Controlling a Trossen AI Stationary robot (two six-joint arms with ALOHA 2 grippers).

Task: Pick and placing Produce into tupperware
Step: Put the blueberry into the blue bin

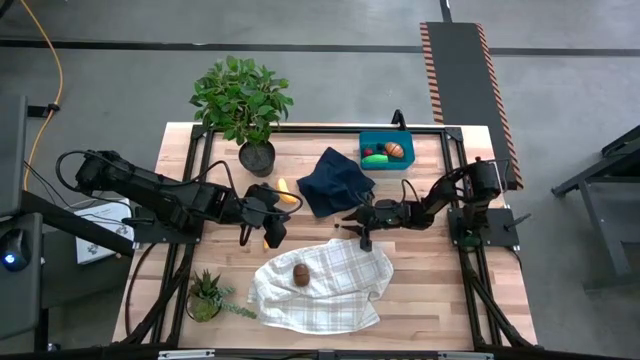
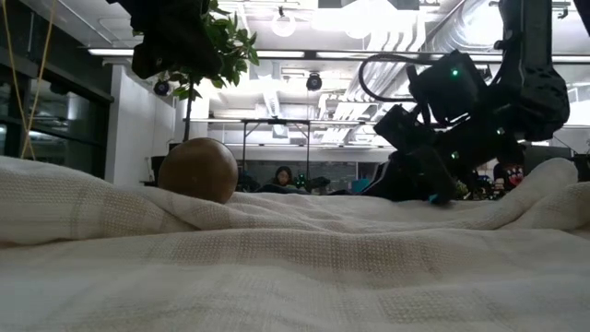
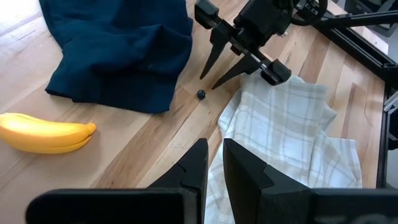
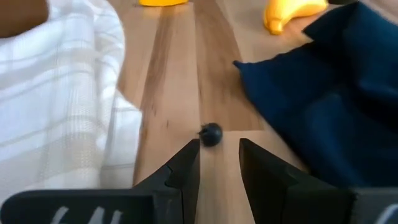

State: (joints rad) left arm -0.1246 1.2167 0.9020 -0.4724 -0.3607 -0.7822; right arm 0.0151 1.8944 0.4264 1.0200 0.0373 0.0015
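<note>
A tiny dark blueberry [image 4: 211,134] lies on the bare wood between the navy cloth [image 1: 335,182] and the white plaid cloth [image 1: 325,285]. My right gripper [image 4: 219,146] is open and low over the table, with the blueberry just ahead of its fingertips and untouched. A yellow banana [image 3: 43,132] lies on the wood beside the navy cloth. My left gripper [image 3: 214,152] hovers shut and empty above the plaid cloth's edge. A brown kiwi-like piece [image 1: 300,275] rests on the plaid cloth. The teal tupperware [image 1: 370,138] at the far right holds a green and an orange-brown piece.
A potted plant [image 1: 245,105] stands at the far left and a smaller one [image 1: 207,297] at the near left. A small orange-yellow piece [image 1: 268,241] lies below my left gripper. The plaid cloth is rumpled, with raised folds [image 2: 295,231]. Black frame rails [image 1: 455,180] border the table.
</note>
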